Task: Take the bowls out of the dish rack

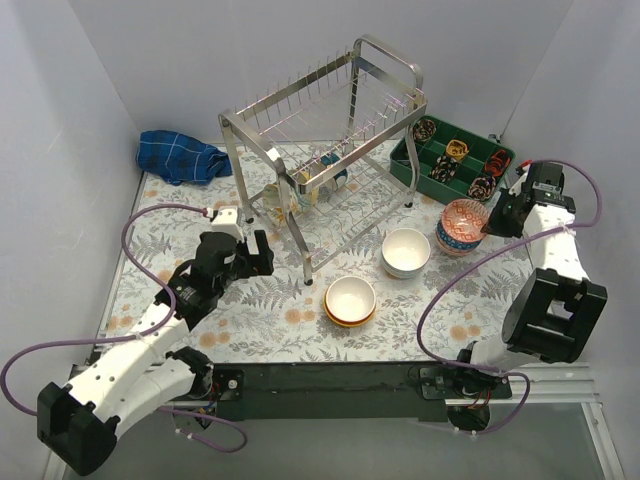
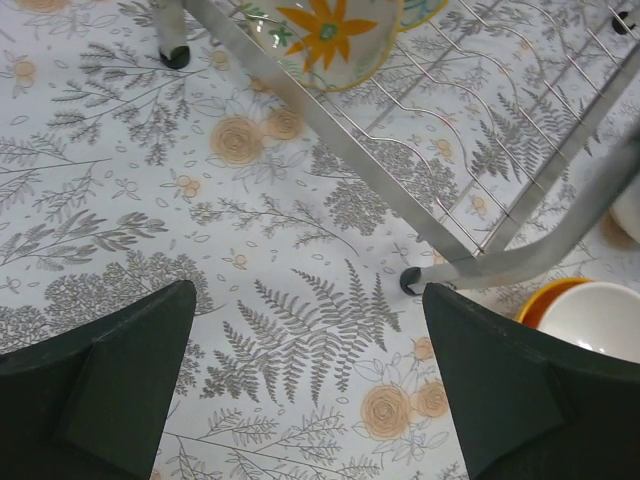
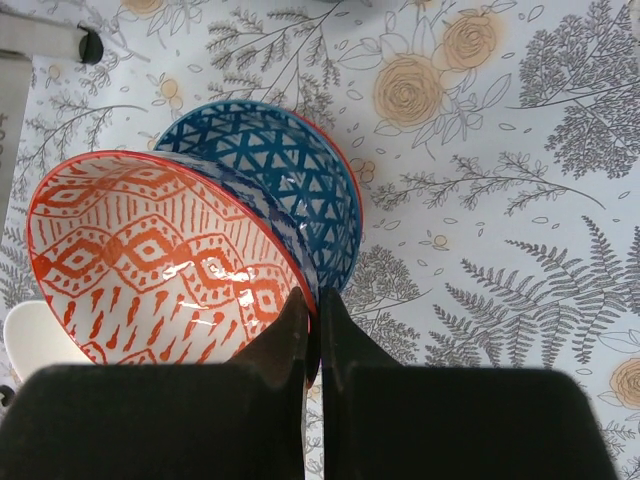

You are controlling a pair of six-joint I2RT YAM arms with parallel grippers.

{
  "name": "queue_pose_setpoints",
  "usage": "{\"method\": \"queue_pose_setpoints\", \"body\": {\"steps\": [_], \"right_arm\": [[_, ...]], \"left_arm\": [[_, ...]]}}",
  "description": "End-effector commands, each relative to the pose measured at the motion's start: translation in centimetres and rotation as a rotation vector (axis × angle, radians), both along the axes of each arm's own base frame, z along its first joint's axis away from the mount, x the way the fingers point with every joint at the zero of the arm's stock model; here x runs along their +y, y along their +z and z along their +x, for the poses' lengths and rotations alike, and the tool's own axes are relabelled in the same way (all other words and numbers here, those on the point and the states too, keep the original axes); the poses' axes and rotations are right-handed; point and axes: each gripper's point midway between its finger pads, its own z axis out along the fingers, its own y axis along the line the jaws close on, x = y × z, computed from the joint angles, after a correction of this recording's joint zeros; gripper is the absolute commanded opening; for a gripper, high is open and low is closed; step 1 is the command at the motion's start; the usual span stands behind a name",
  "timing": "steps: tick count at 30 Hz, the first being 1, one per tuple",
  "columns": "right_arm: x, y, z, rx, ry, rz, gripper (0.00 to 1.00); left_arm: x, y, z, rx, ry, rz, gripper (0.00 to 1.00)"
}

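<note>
The steel dish rack (image 1: 298,235) stands mid-table; a cream floral bowl (image 1: 285,190) (image 2: 330,30) and a darker bowl (image 1: 325,178) sit in its lower tier. My left gripper (image 1: 262,255) (image 2: 310,370) hangs open over the tablecloth just left of the rack's front leg (image 2: 520,260), holding nothing. My right gripper (image 1: 490,215) (image 3: 313,300) is shut on the rim of the red-and-white bowl (image 1: 465,216) (image 3: 150,260), which leans tilted in the blue patterned bowl (image 3: 290,170). A white bowl (image 1: 406,250) and an orange bowl (image 1: 351,300) (image 2: 590,315) with a white one nested inside stand on the table.
A green compartment tray (image 1: 405,165) with small items sits at the back right, behind the bowl stack. A blue cloth (image 1: 180,157) lies crumpled at the back left. White walls close in on both sides.
</note>
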Motion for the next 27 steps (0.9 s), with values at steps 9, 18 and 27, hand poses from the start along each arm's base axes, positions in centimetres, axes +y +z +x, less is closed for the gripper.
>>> {"method": "queue_pose_setpoints", "body": {"steps": [9, 18, 27], "right_arm": [[-0.7, -1.5, 3.4, -0.019, -0.007, 0.077, 0.01], [-0.1, -1.4, 3.0, -0.031, 0.011, 0.050, 0.53], [1.3, 3.6, 2.2, -0.228, 0.014, -0.101, 0.87]], "left_arm": [[3.0, 2.7, 0.4, -0.124, 0.111, -0.017, 0.98], [3.0, 3.0, 0.4, -0.136, 0.113, -0.029, 0.98], [3.2, 2.9, 0.4, -0.140, 0.119, -0.030, 0.98]]}}
